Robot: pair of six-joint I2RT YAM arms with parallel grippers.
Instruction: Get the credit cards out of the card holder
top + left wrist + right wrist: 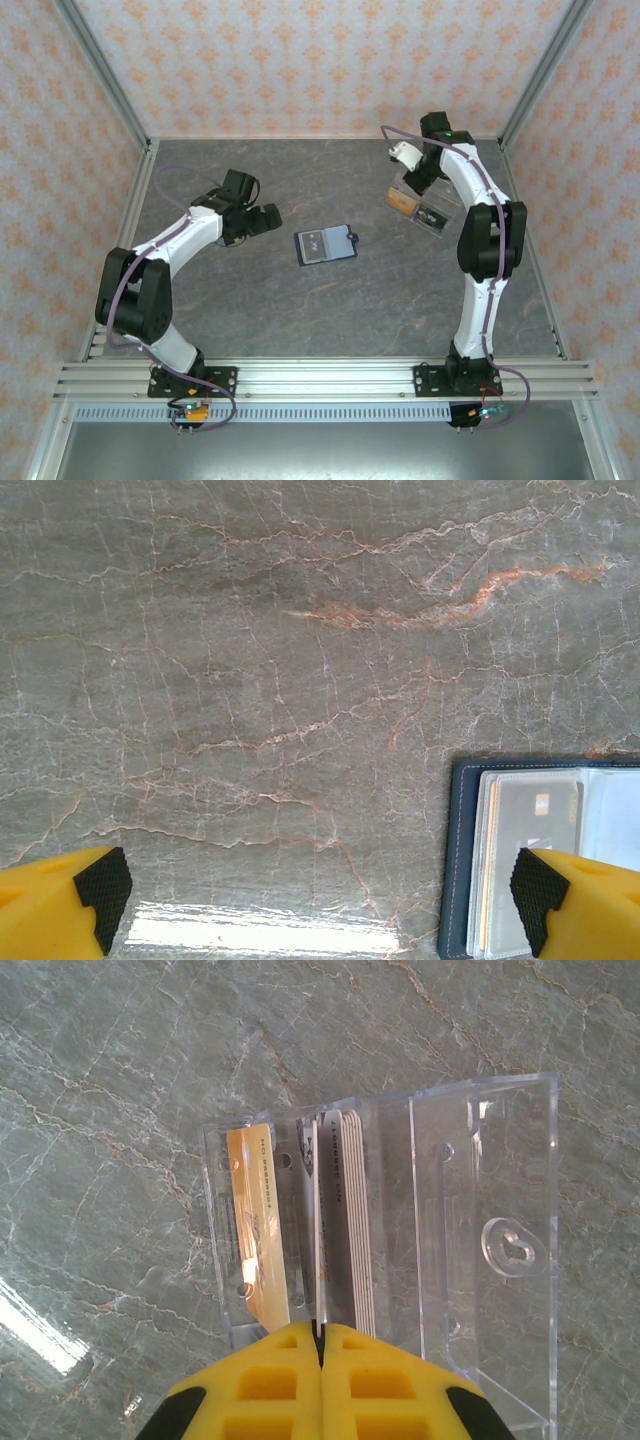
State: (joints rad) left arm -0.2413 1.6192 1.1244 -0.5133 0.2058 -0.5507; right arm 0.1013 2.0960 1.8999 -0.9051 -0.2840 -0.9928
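Right gripper [320, 1332] is pinched tight on one thin credit card [318, 1210], held edge-on in the clear box [485, 1210] at the upper right of the overhead view, beside a stack [355, 1220] of others. Left gripper [318, 890] gapes wide and holds nothing, just left of the card holder [460, 860], which lies open mid-table. More credit cards [530, 815] sit inside it — so the job looks partway done.
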